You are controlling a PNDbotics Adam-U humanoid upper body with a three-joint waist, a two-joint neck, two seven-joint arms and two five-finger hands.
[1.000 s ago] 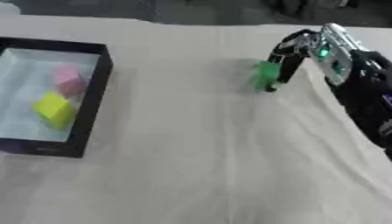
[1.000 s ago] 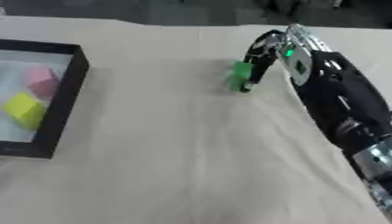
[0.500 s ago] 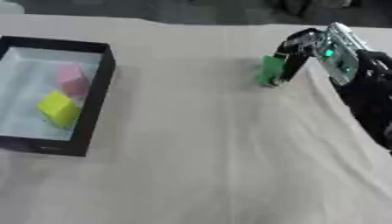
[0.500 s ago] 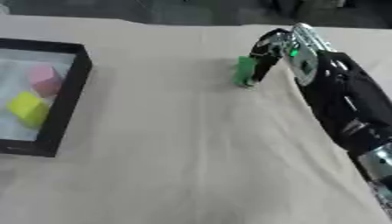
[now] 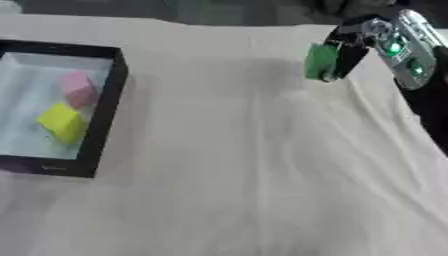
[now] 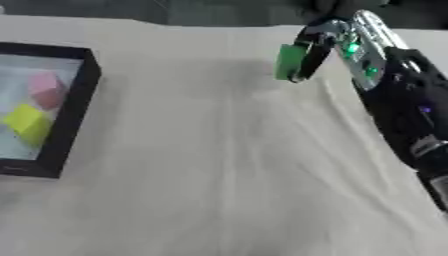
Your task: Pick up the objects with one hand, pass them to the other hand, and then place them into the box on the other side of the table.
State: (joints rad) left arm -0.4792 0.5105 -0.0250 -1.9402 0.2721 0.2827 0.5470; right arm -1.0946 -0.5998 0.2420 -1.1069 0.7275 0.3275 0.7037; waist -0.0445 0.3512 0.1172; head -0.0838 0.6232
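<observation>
A green block [image 5: 320,62] hangs above the cloth at the upper right, pinched by the curled fingers of my right hand [image 5: 385,42]. The same green block [image 6: 290,62] and right hand [image 6: 348,44] show in the right eye view, with the black forearm running down the right edge. At the left stands a black-walled box [image 5: 111,100] with a pale floor. Inside it lie a pink block [image 5: 77,88] and a yellow block [image 5: 61,122]. My left hand shows in neither view.
A cream cloth [image 5: 245,170] with soft wrinkles covers the table between the box and my right arm. A dark strip runs along the table's far edge.
My right hand has lifted the green block off the cloth and carried it slightly up.
</observation>
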